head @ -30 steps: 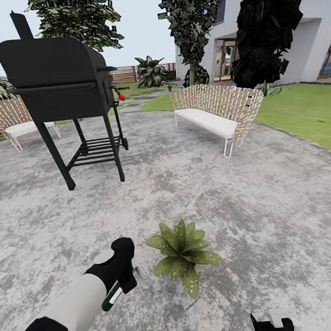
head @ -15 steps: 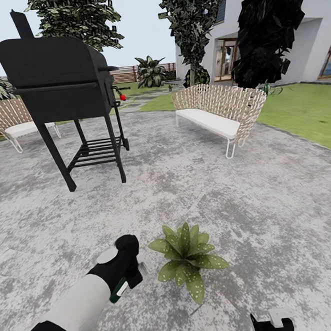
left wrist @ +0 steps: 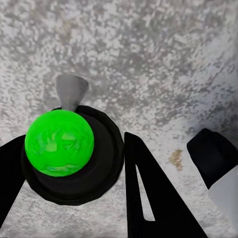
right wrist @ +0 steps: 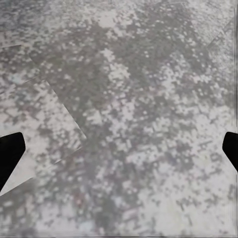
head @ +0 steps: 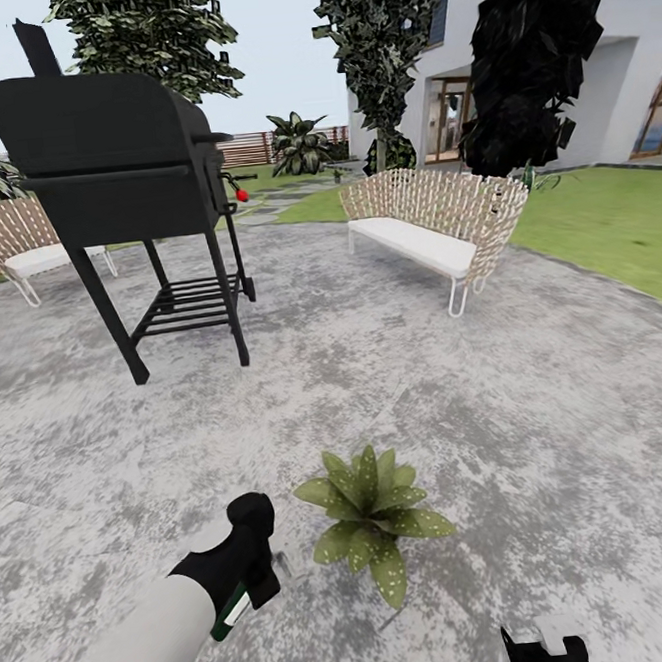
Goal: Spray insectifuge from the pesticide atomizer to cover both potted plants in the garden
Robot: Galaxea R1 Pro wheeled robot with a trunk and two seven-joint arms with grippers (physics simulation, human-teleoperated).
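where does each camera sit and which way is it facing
Head: high on the robot, facing forward and down over the grey paved patio; left arm holds the dark-green atomizer bottle beside the speckled potted plant.
Left wrist: along the left gripper, onto the bottle's top.
Right wrist: over the open right gripper, facing paving.
All share the patio.

Potted plant [head: 373, 523] green, pale-speckled; patio [head: 498, 407] mottled grey; grill [head: 115, 159] black.
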